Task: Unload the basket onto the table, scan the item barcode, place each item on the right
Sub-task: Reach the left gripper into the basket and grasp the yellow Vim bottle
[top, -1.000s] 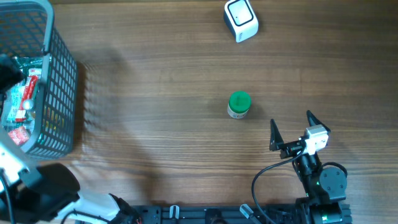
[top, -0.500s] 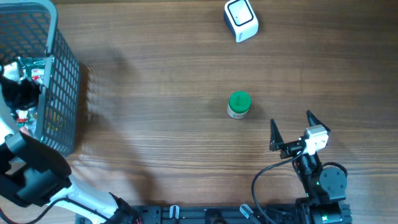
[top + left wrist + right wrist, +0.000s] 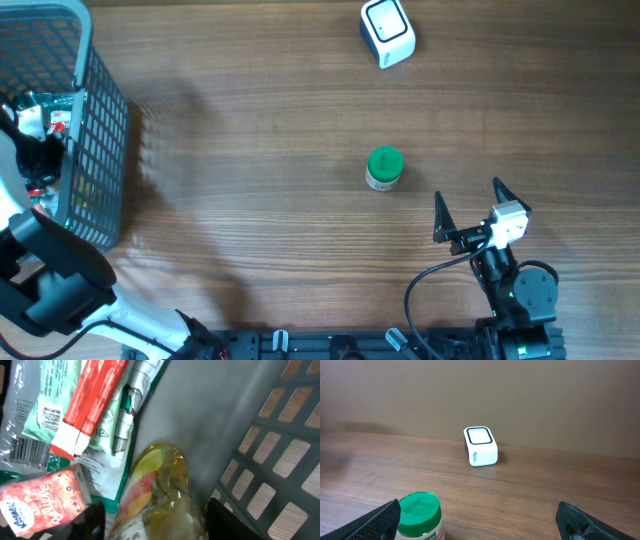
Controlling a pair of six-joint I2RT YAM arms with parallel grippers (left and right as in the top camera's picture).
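Observation:
The grey mesh basket [image 3: 103, 120] at the table's left holds several packaged items. My left gripper [image 3: 38, 155] reaches down inside it. In the left wrist view, the left gripper [image 3: 155, 509] has its black fingers pressed against both sides of a clear bottle [image 3: 161, 477] of yellowish liquid with a fruit label. The white barcode scanner [image 3: 387, 32] sits at the far middle of the table and also shows as the scanner [image 3: 480, 446] ahead of the right wrist. My right gripper [image 3: 468, 190] rests open near the front edge, empty.
A green-lidded jar [image 3: 384, 168] stands mid-table, just ahead and left of the right gripper [image 3: 477, 510]. Around the bottle lie a red tissue pack [image 3: 40, 501], a red-and-white box [image 3: 95, 397] and a green foil packet [image 3: 47, 415]. The basket wall [image 3: 280, 460] rises close on the right.
The left arm has pushed deeper into the basket and its jaws have narrowed onto the bottle. The right arm, jar and scanner have not moved.

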